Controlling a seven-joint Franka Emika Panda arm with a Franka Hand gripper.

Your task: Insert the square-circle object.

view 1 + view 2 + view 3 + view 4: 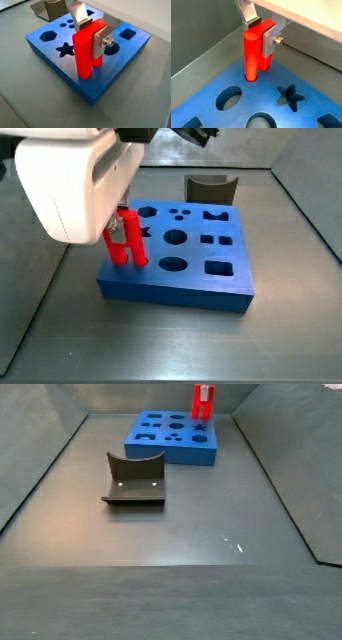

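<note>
My gripper (90, 32) is shut on the square-circle object, a red two-pronged fork (85, 55), and holds it upright, prongs down, at a corner of the blue board (100, 82). At least one prong goes into a round hole in the board; I cannot tell how deep it sits. Fork (252, 55) and gripper (261, 31) show in both wrist views. In a side view the fork (124, 240) stands at the board's (187, 278) edge. A dark olive-brown block with a concave scoop lies on the floor apart from the board (167, 446), also seen behind it (209, 186).
The blue board has several shaped holes, among them a star (65, 50), a hexagon (47, 36) and a square (127, 34). Grey walls enclose the floor (187, 544) on the sides.
</note>
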